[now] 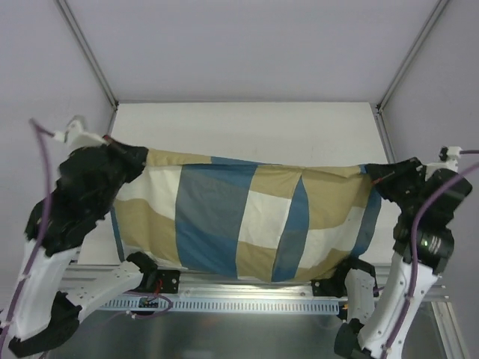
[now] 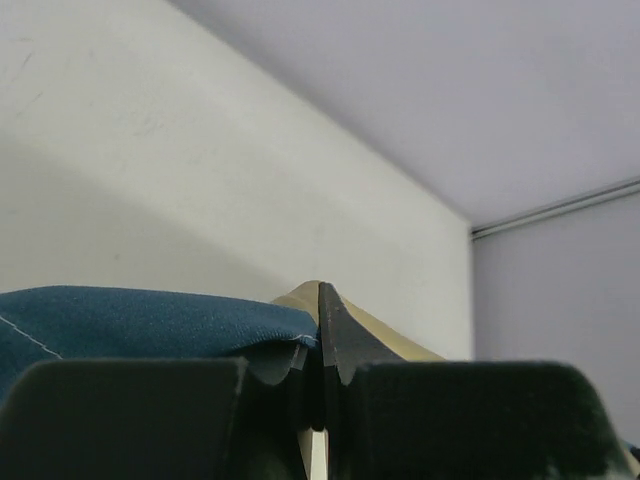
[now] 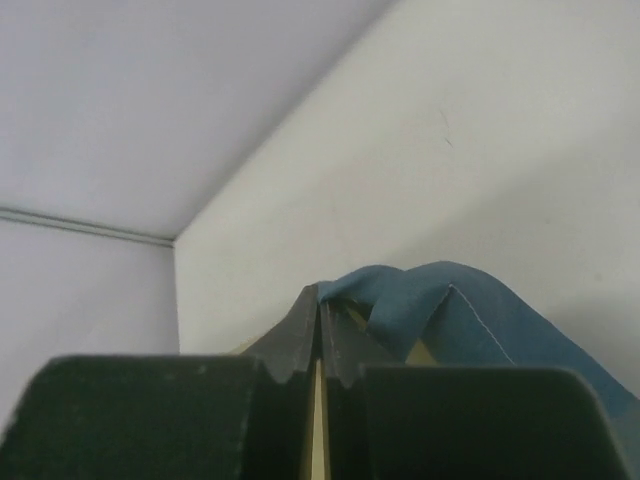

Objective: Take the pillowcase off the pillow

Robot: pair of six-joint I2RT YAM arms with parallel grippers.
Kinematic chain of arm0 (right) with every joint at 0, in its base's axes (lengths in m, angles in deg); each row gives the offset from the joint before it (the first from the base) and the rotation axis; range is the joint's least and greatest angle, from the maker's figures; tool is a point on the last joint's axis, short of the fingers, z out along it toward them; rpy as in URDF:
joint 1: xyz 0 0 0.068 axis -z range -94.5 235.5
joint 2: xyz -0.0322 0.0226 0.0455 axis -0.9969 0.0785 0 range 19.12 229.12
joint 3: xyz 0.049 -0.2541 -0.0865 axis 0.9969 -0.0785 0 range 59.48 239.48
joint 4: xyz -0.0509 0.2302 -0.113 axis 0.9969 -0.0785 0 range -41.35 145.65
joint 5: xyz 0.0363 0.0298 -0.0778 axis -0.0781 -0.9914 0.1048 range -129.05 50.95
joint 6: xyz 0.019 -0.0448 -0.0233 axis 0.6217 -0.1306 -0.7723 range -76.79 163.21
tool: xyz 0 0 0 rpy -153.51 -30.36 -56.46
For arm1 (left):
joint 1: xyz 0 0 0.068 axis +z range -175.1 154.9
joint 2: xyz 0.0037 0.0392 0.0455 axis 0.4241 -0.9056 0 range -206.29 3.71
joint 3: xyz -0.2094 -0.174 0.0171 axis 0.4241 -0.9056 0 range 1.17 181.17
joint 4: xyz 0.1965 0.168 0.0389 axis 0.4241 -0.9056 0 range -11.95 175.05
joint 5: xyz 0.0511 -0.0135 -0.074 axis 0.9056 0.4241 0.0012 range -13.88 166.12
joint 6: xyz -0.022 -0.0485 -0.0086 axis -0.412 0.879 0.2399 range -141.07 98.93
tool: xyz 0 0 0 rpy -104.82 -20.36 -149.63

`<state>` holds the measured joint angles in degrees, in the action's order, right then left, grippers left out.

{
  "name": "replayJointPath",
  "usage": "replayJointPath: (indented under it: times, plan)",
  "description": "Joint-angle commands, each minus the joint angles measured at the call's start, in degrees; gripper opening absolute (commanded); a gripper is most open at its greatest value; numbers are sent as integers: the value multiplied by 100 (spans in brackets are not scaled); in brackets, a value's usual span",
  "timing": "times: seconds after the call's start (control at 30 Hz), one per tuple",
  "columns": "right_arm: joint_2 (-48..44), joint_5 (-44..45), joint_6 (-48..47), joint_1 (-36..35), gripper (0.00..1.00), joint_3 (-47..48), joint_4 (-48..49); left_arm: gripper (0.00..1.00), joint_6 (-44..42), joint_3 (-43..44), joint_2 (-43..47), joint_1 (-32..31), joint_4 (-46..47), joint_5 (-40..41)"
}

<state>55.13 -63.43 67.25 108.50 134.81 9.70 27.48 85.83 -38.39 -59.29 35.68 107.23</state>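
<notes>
The pillowcase, checked in blue, tan and cream, hangs stretched wide between my two grippers above the table. My left gripper is shut on its upper left corner. In the left wrist view the fingertips pinch tan and blue cloth. My right gripper is shut on the upper right corner. The right wrist view shows its tips closed on a fold of blue cloth. The cloth's lower edge sags near the arm bases. The pillow is hidden; no plain cream cushion shows.
The white table lies behind the hanging cloth. A perforated metal rail runs along the near edge between the arm bases. Pale walls and slanted frame posts close in the back and sides.
</notes>
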Motion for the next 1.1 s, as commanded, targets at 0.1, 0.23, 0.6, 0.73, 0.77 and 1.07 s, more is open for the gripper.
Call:
replayJointPath:
  times: [0.1,0.23,0.6,0.73,0.77,1.07]
  plan:
    - [1624,917,-555,-454,48,-1082,774,11,-733,418,-2651,1475,375,-1429]
    - [2007,1189,-917,-788,99,-897,271,83,-1313,894,-3768,1574,340,-2282]
    - [1304,1268,-1050,-2094,96,-1889,412,75,-1244,305,-4182,-340,322,-2197]
    - [961,1708,-813,-2801,96,-2443,342,75,-937,463,-5006,-1132,322,-2197]
    - [847,1761,-795,-2862,96,-2609,315,75,-892,594,-5174,-1255,322,-2197]
    - [609,2007,-953,-3074,96,-2997,16,80,-584,1272,-6617,-2135,322,-2443]
